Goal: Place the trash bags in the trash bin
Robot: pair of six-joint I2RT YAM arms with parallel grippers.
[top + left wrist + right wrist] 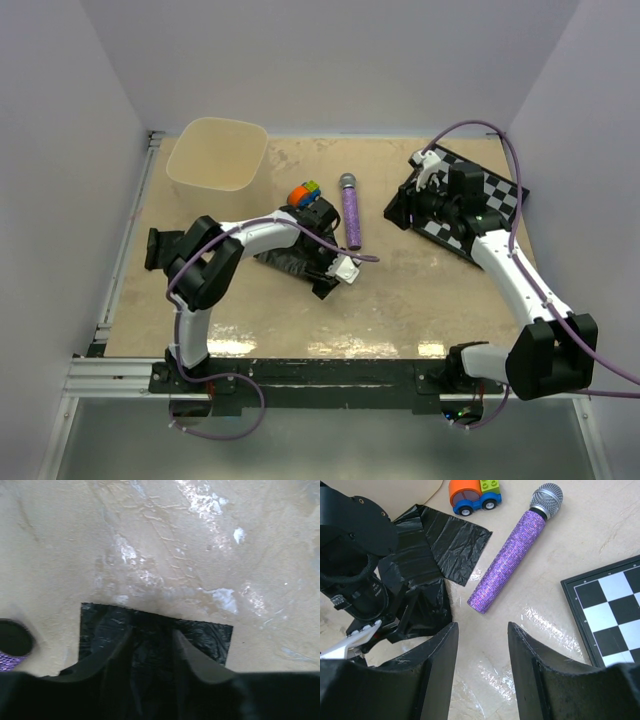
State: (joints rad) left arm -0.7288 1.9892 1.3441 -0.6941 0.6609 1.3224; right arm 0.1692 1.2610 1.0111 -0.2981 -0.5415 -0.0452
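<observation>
Black trash bag [455, 542]: crumpled on table [400, 300], beside purple microphone [507, 562], apart from cream trash bin [210, 178].
Left gripper [151, 632]: down on bag; pinch unclear.
Right gripper [482, 627]: spread, empty, over chessboard [495, 200].

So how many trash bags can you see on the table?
1 that I can tell: a folded black trash bag lying beneath the left gripper, beside the toy car. More could be folded in or hidden under it.

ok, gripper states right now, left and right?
Left gripper: jaws partly apart, down on the trash bag; whether it grips cannot be told.
Right gripper: open, holding nothing.
</observation>
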